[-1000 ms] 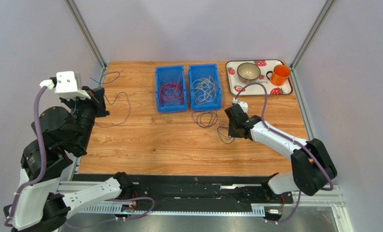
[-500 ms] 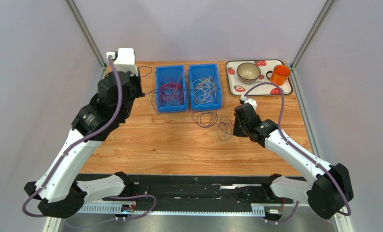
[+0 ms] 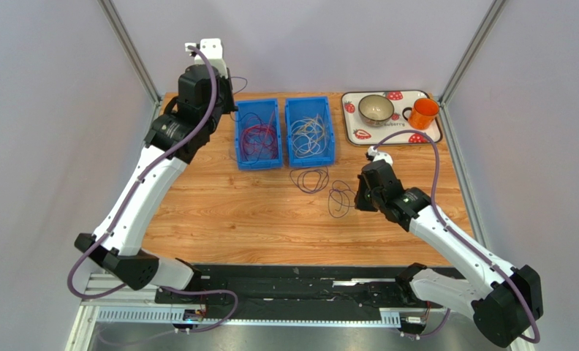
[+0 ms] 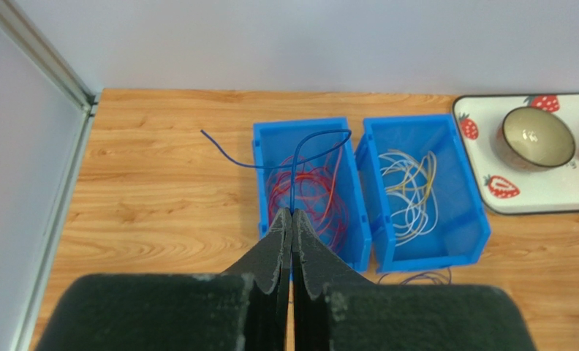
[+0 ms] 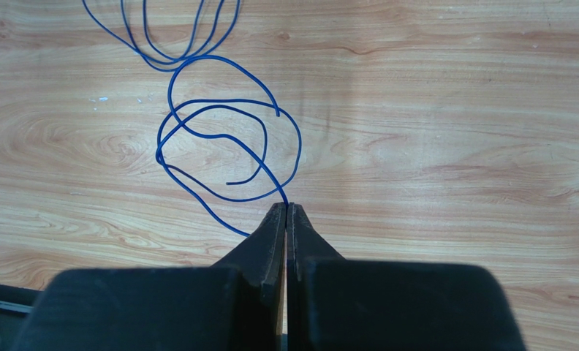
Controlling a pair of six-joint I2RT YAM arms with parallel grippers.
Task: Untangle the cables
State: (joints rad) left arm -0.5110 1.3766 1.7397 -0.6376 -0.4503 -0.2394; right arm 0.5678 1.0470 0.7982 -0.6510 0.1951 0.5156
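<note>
Left pincer (image 4: 292,214): clenched on a dark blue cable (image 4: 293,183), which arcs above the left bin (image 3: 258,167) at 11 o'clock on the surface (image 3: 219,219).

Right pincer (image 5: 286,208): clenched on a second dark blue cable (image 5: 300,142), whose loops lie flat on the surface toward 3 o'clock. A separate dark loop (image 3: 311,179) lies near it at 10 o'clock.

Red cables (image 3: 258,139) lie in the left bin. Pale and yellow cables (image 3: 308,135) lie in the right bin (image 3: 313,162).

Left claw (image 4: 292,216), right claw (image 5: 286,209): both clamped.
</note>
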